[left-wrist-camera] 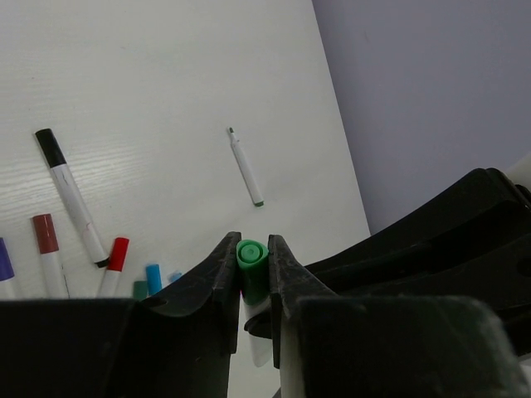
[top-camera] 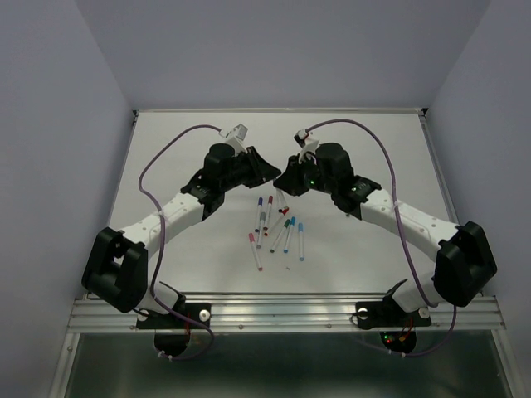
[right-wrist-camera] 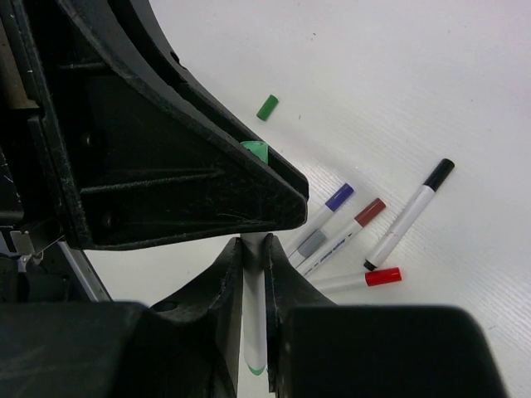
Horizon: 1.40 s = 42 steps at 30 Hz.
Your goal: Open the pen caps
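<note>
The green pen cap (left-wrist-camera: 251, 267) is sitting pinched in the left jaws, raised above the counter (top-camera: 348, 257), while the right jaws are gripping the same pen's white barrel (right-wrist-camera: 254, 307) tight, apparently so that opposite pulls can separate them.

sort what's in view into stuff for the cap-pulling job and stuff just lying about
Job: green cap, in left gripper; white barrel, in right gripper; capped pens waiting.
Lying about: loose green cap; uncapped pen, apart from the rest.
</note>
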### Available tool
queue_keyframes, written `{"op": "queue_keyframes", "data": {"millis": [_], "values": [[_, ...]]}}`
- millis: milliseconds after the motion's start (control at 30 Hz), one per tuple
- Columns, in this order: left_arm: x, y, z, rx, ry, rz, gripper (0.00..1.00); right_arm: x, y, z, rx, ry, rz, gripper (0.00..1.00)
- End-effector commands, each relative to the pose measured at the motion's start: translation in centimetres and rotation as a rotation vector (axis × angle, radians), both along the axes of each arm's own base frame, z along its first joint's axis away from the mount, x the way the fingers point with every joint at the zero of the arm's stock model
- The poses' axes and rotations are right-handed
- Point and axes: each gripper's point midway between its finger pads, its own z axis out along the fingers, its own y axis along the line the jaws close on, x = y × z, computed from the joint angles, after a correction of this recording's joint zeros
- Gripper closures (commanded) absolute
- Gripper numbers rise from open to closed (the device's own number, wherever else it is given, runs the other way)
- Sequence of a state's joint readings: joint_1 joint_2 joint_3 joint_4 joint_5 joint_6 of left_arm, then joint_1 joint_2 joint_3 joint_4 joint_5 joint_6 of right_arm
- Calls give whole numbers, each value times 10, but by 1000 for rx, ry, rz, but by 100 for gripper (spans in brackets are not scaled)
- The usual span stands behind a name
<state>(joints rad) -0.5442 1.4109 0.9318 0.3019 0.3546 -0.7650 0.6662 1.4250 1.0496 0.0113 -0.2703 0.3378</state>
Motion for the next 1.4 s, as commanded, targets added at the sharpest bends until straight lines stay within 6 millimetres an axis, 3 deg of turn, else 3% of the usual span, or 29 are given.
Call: {"op": "queue_keyframes", "data": {"millis": [0, 133, 233, 267, 400, 567, 800, 933, 1033, 1067, 1167, 1300, 1333, 1367], "values": [[9, -1, 21, -18, -66, 33, 99, 5, 18, 31, 64, -31, 73, 99], [21, 1, 26, -33, -59, 93, 100, -14, 25, 1, 46, 41, 186, 99], [40, 10, 30, -25, -58, 205, 100, -49, 29, -33, 40, 132, 334, 99], [49, 11, 44, -29, -80, 235, 100, -70, 32, -49, 25, 174, 383, 99], [82, 35, 68, -17, -114, 433, 100, -120, 33, -82, -22, 281, 486, 99], [108, 64, 101, -55, -172, 558, 100, -167, 26, -83, 63, 414, 544, 99], [124, 104, 103, -69, -164, 677, 100, -185, 16, -73, 97, 424, 556, 99], [129, 132, 99, -56, -143, 759, 100, -191, 11, -78, 97, 458, 550, 99], [125, 128, 110, -101, -162, 707, 100, -179, 12, -75, 84, 406, 492, 99], [123, 125, 105, -99, -154, 691, 100, -171, 13, -73, 78, 383, 459, 99], [116, 119, 100, -97, -145, 643, 100, -143, 19, -49, 68, 245, 403, 99], [96, 96, 84, -96, -116, 506, 100, -70, 11, -15, 22, 28, 156, 76], [91, 93, 83, -97, -115, 487, 100, -56, 12, 3, 32, -22, 124, 67], [84, 89, 75, -91, -100, 470, 100, -41, 8, 7, 11, -60, 72, 43]]}}
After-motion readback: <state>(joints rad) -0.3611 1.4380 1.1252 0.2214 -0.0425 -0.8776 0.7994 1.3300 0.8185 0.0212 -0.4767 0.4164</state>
